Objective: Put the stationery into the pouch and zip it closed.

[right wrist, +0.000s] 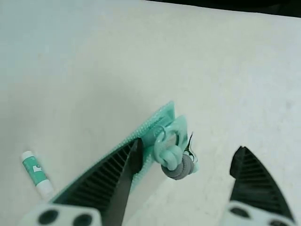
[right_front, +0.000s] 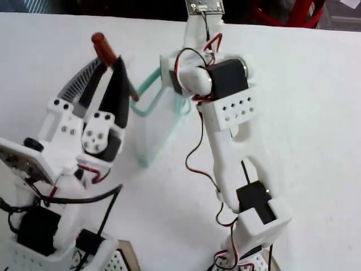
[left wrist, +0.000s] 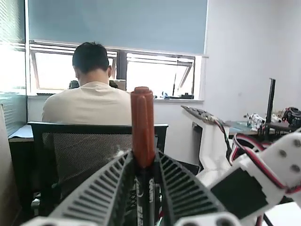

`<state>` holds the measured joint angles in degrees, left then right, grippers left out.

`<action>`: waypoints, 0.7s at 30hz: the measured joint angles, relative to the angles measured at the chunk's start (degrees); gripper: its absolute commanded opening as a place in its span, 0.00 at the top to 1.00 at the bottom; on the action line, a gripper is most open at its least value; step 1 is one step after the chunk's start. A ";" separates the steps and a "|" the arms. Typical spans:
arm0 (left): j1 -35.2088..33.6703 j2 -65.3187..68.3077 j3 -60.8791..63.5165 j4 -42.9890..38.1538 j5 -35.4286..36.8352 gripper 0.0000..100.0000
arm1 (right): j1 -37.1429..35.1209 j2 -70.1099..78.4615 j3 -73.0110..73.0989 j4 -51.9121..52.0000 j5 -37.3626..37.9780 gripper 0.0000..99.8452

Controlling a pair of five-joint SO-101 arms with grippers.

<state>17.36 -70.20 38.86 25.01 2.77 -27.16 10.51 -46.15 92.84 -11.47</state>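
Pouch [right_front: 161, 123] lies by the table's [right_front: 293, 84] far edge, midway along. Right gripper [right wrist: 188, 147], released, straddles its zipper pull [right wrist: 170, 161], one finger [right wrist: 117, 174] touching the pouch. Left gripper [right_front: 110, 65] grasps a marker [right_front: 105, 47] beside the pouch, toward the left edge.

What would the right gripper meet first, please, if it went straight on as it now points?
Probably the zipper pull of the green pouch, between the right gripper's open jaws, though depth is unclear.

Marker [left wrist: 142, 125] lower barrel's buried in the left claw [left wrist: 145, 162], and the right arm [right_front: 237, 107] covers a good chunk of the pouch [right_front: 158, 121].
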 measured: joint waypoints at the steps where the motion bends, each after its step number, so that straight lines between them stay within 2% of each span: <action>1: 0.00 1.49 0.00 -1.32 0.53 0.98 | 0.00 0.00 0.00 0.00 0.00 0.70; 10: 0.26 14.33 1.49 -7.30 0.88 0.98 | 0.26 0.00 0.35 0.00 0.00 0.70; 17: -0.53 15.21 8.18 -12.84 -3.25 0.97 | 2.55 -0.35 2.55 0.00 0.00 0.70; 21: -0.53 15.21 12.40 -13.10 -3.34 0.86 | 2.81 -0.26 2.55 -0.09 0.00 0.70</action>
<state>16.84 -54.99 51.25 11.91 -0.57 -24.35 10.24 -43.60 92.75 -11.47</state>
